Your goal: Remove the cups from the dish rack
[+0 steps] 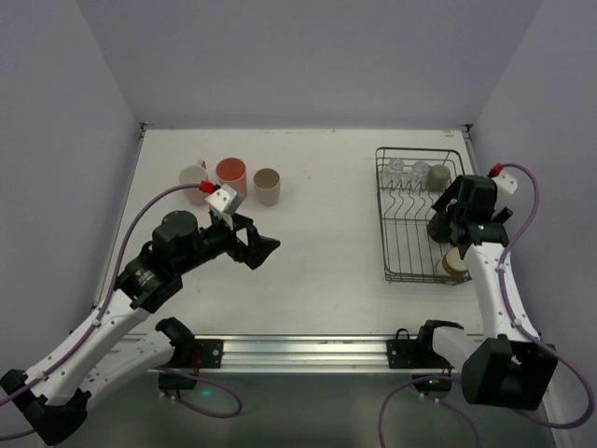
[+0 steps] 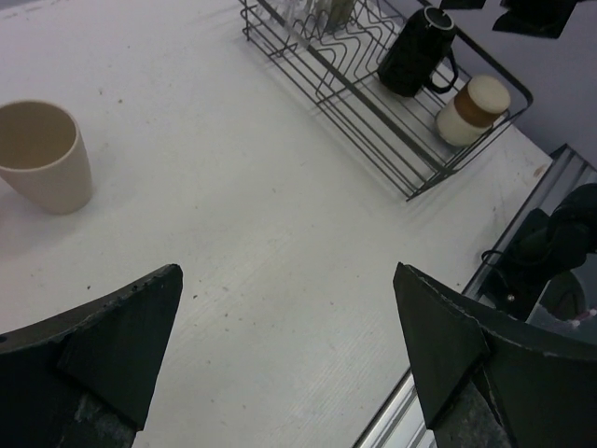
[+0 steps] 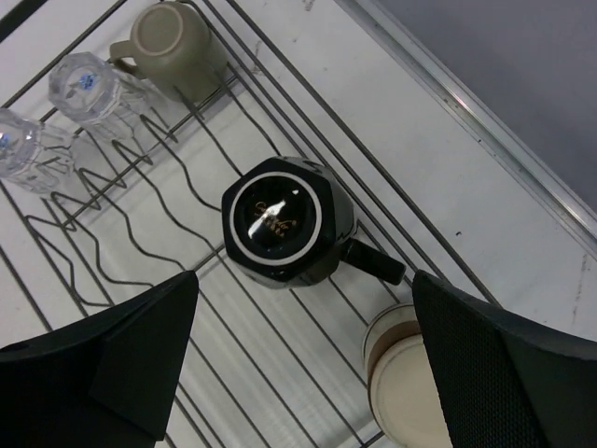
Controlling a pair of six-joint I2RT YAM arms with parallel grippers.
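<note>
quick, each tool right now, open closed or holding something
Left tool: open, holding nothing.
Right tool: open, holding nothing, above the black mug in the dish rack.

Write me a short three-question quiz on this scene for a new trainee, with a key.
1. True or false: the pale pink mug, salmon tumbler and beige cup stand on the table, outside the dish rack.
2. Fill in: at the rack's far end, next to the olive-grey mug, stand ___ clear glasses.
3. Which cup sits under the open jaws of the right gripper? A. olive-grey mug B. black mug C. beige cup
Key: 1 true; 2 two; 3 B.
</note>
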